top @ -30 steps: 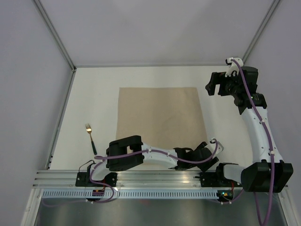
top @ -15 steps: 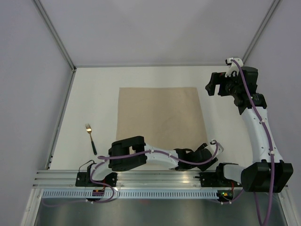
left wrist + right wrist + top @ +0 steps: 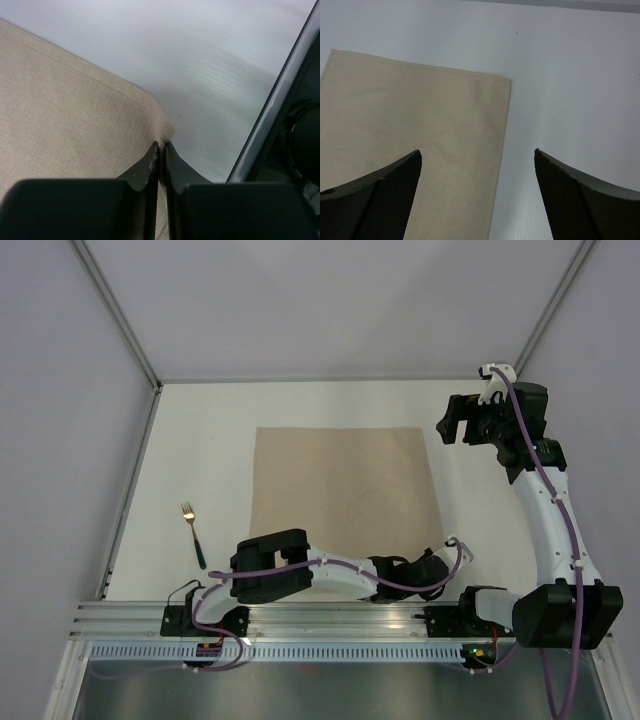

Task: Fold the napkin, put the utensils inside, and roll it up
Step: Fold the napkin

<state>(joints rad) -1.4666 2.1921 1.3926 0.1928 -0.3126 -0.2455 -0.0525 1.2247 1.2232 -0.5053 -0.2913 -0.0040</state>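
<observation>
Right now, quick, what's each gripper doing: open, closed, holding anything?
Left gripper: closed, pinching the napkin by its corner.
Right gripper: open, holding nothing.

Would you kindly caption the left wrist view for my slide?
Left pincer shut on the napkin corner, bare table beyond.

One napkin (image 3: 345, 485) on one table (image 3: 200, 440). One fork (image 3: 193, 533), left of the napkin. Two robot arms: the left arm (image 3: 338, 570) at the napkin's near edge, the right arm (image 3: 553, 520) to its right.
</observation>
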